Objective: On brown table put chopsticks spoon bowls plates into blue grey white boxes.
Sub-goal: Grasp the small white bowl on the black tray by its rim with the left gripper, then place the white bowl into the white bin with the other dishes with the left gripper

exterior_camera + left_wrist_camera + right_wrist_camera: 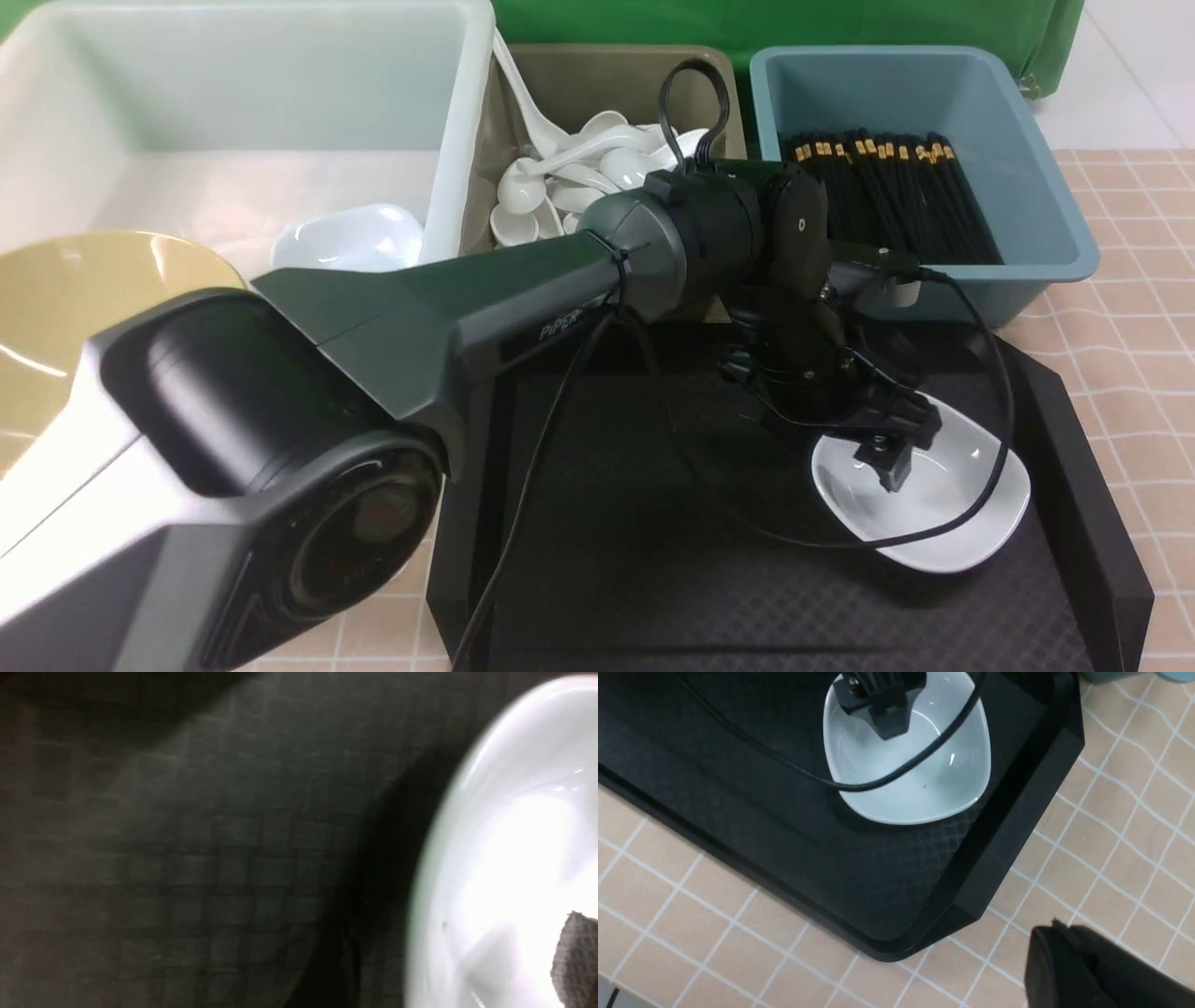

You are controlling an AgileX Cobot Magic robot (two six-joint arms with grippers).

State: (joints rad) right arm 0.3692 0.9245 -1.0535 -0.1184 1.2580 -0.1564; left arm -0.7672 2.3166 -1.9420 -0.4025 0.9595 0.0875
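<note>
Plate (971, 509) on black tray (653, 579), under left gripper (901, 448)

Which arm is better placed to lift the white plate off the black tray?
Left. Its hand hangs open right over the plate, one finger inside its rim. The right hand is shut and off over the table, past the tray's corner.

Even overhead light. Front view sharp, small glints on the white plate (962, 511). Left wrist view — dim, blurred, plate overexposed at right; black tray (187, 868) loses detail.
</note>
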